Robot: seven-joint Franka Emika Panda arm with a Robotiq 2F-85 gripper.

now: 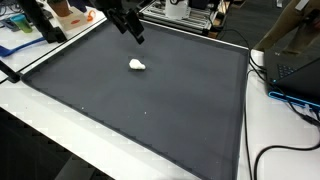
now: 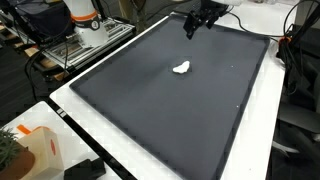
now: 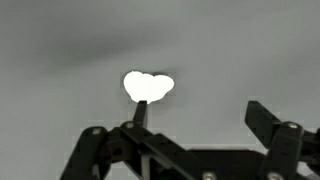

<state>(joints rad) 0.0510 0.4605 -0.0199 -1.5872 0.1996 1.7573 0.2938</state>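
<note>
In an exterior view, a white lump [image 1: 137, 66] lay on the black mat [image 1: 100, 110] covering the bench [image 1: 20, 115]. The pincer [image 1: 137, 38] hung near it, apart, jaws wide open and empty. Cables [image 1: 285, 150] lay at the right.

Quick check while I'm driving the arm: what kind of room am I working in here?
Most likely a robotics lab or workshop: what looks like a laptop with trailing cables sits beside the black mat, and a wire equipment rack stands close by.
</note>
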